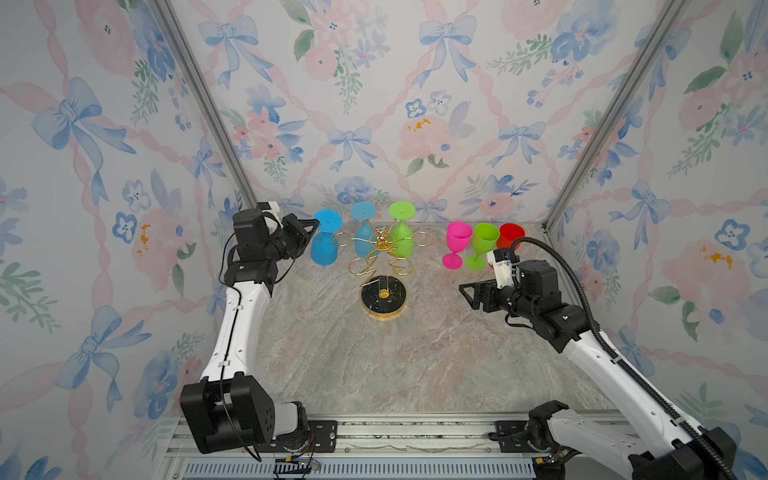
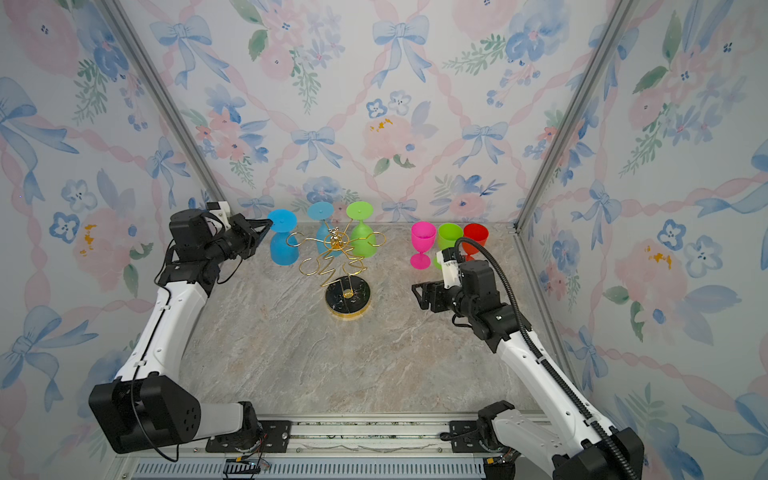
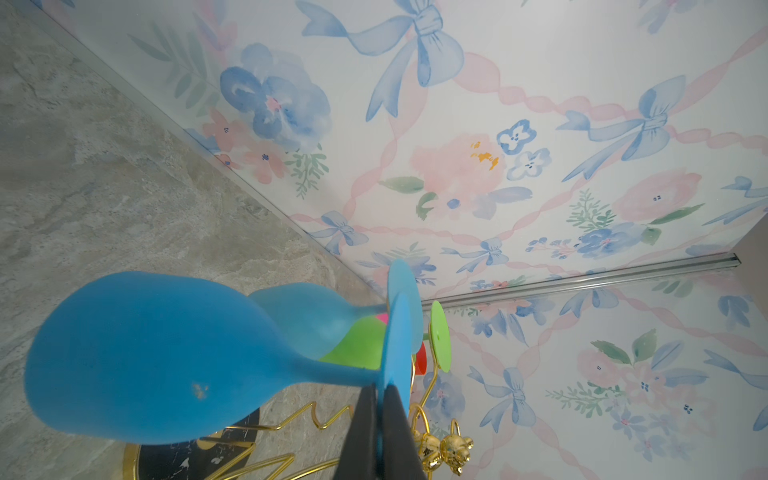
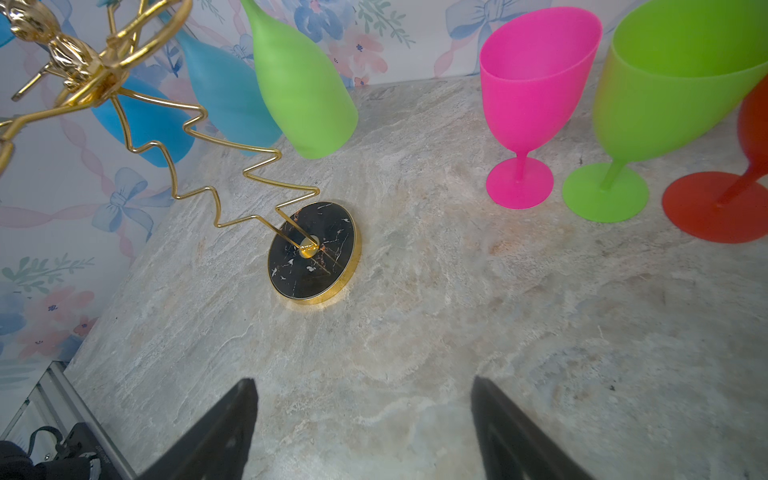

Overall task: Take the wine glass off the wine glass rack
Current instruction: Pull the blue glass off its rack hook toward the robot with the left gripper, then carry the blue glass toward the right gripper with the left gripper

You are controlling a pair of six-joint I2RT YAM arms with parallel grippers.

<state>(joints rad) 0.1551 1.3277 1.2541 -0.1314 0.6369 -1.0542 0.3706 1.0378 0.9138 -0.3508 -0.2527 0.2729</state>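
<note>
A blue wine glass hangs upside down at the left end of the gold wine glass rack. My left gripper is shut on the edge of the glass's round foot. The stem sits just left of the rack's leftmost loop, and in the left wrist view no wire shows around it. My right gripper hovers open and empty over the table, right of the rack's black base.
A light blue glass and a green glass hang upside down on the rack's rear loops. Pink, green and red glasses stand upright at the back right, close to my right arm. Patterned walls enclose the marble table.
</note>
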